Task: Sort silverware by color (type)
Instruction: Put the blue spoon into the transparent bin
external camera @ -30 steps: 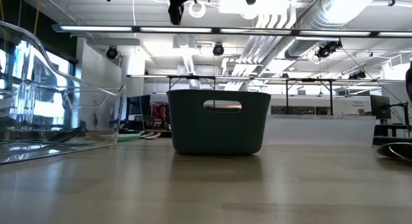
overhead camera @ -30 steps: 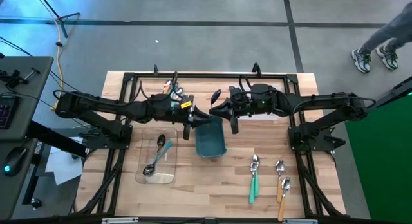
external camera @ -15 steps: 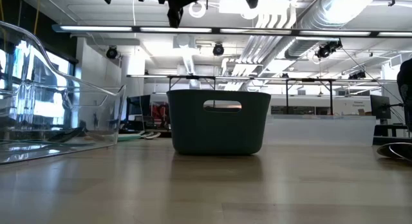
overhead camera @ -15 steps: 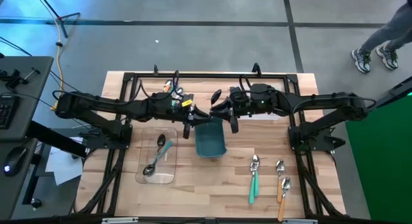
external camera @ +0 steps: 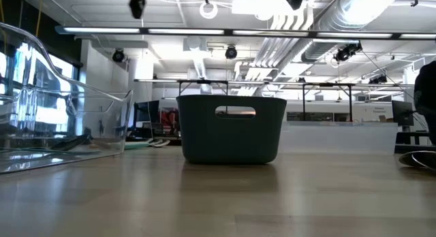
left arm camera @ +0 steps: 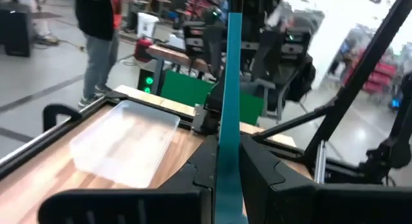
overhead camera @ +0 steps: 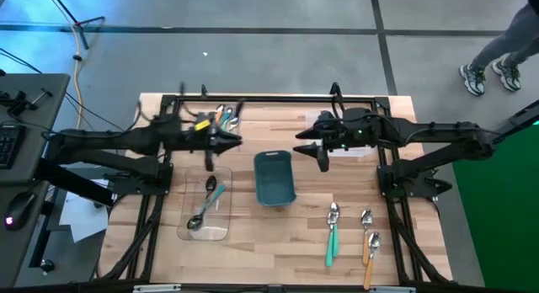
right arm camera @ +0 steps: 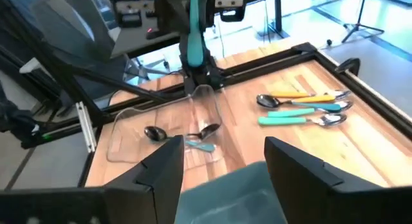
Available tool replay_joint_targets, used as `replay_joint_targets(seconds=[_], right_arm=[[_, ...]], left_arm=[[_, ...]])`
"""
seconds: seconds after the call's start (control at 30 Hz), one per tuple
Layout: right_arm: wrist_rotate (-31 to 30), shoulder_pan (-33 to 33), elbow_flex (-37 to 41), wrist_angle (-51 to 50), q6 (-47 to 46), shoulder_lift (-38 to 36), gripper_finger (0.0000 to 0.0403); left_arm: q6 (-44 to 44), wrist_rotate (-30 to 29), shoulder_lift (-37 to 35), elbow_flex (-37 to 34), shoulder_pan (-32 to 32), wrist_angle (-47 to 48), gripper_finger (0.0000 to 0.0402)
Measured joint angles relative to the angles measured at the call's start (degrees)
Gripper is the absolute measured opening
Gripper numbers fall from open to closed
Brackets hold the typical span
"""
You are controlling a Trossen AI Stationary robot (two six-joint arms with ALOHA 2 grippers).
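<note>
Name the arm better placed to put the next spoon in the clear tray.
Left. Its tool is shut on a teal-handled spoon and hangs by the clear tray, which already holds spoons. The right tool is open and empty over the teal bin.

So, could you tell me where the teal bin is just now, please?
In the high view, the teal bin sits mid-table, between the clear tray on the left and the loose spoons on the right, apart from both.

Left arm: reached inward, end effector (overhead camera: 238,141) fingers clamped together | Right arm: reached inward, end effector (overhead camera: 301,147) fingers spread apart
</note>
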State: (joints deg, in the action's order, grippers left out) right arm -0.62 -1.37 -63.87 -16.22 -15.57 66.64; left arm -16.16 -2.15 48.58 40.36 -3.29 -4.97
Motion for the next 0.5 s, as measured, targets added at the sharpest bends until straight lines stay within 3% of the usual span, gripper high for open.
replay_joint_targets(seconds=[0.2,0.5], right_arm=[[-0.01,0.13,2.81,3.35,-1.33,-0.54,0.0201],[-0.23,0.12,2.94,10.33,1.54,-0.32,0.0192]], left_arm=[[0.42,-5.28,-7.31,-4.88,4.01,0.44,0.0024],[3.34,-6.17,-8.10,-5.10,5.39,0.78,0.0024]])
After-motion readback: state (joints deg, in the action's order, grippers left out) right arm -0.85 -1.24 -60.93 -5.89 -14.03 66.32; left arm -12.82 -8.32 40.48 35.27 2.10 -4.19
